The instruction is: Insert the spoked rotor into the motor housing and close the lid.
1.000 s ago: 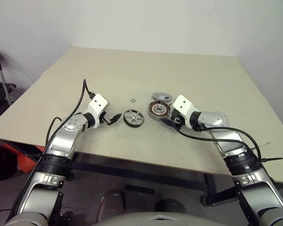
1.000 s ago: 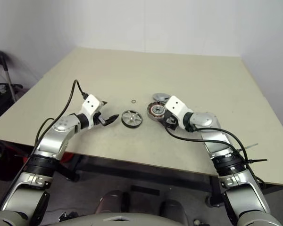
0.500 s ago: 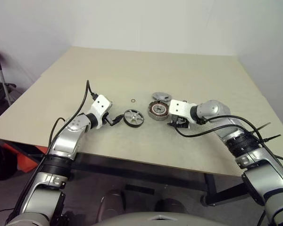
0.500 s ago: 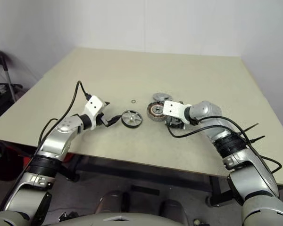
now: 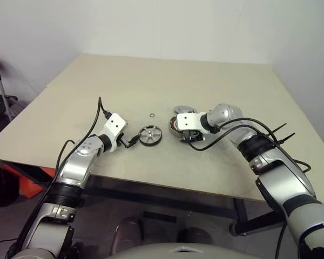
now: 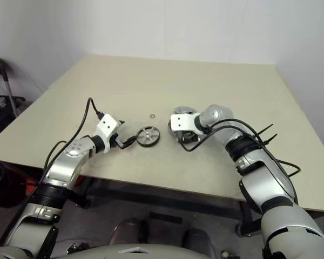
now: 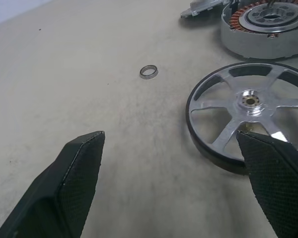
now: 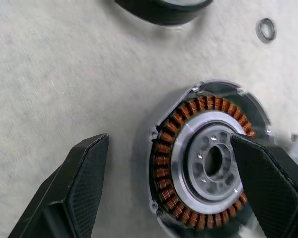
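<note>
Black-rimmed silver-spoked rotor [image 5: 150, 135] flat on table, left gripper [image 5: 130, 142] spread wide beside it; pinch risks skidding it off

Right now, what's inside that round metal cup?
Inside the housing: a copper winding ring around a silver centre with a hole. No rotor in it. The right claw covers part.

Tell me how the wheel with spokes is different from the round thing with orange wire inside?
The spoked rotor is a thin wheel with a black rim and open gaps between silver spokes; the motor housing is a deeper silver cup packed with a copper winding ring. The rotor lies beside the left tool; the housing sits under the right tool. Both are round, silver-centred, and flat on the table.
</note>
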Available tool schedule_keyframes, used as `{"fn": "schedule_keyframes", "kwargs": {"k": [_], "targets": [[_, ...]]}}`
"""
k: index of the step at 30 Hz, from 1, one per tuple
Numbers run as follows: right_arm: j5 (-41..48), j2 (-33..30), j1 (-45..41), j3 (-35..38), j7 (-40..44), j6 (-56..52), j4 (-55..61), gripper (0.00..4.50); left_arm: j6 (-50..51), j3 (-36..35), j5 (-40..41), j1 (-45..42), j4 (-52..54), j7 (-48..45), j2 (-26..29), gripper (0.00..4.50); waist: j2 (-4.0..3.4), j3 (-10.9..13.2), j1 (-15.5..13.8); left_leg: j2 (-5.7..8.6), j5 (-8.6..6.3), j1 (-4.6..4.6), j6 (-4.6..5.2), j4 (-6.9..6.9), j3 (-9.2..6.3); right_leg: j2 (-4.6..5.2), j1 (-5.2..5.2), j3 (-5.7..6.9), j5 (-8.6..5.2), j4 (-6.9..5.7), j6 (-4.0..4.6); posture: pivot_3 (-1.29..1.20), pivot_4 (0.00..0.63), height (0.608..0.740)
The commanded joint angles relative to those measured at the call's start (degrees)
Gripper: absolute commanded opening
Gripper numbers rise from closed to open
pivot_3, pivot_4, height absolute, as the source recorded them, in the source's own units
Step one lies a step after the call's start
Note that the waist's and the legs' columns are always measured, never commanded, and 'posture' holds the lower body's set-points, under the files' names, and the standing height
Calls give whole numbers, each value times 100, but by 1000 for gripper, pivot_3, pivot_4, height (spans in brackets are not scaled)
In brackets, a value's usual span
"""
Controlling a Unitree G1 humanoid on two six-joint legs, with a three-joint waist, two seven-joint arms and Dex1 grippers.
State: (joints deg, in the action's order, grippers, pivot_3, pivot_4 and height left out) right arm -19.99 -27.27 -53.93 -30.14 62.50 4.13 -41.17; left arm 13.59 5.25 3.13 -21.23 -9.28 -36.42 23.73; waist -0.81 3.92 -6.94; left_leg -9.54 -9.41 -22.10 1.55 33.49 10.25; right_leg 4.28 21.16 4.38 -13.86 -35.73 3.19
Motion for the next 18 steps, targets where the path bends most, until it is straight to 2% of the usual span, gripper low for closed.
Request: {"fn": "schedule_keyframes", "kwargs": {"k": [1,7,18], "targets": [[-95,140,-425,-11,139,213,-741,4055,-69,-56,-15,-40,234,65,36,4482,0,0,5,0,0,0,0,2,0,0,-1,0,0,0,0,0,0,740],[-338,274,-837,-48,10,601,-1637,4055,-46,-53,-28,47,347,110,34,4482,0,0,18,-3,-2,0,2,14,-1,0,-3,0,0,-5,1,0,0,740],[-468,373,-835,-101,144,897,-1966,4055,-40,-64,-51,64,369,129,58,4482,0,0,16,-5,-4,4,4,25,-2,0,-10,0,1,-9,1,0,0,740]]}}
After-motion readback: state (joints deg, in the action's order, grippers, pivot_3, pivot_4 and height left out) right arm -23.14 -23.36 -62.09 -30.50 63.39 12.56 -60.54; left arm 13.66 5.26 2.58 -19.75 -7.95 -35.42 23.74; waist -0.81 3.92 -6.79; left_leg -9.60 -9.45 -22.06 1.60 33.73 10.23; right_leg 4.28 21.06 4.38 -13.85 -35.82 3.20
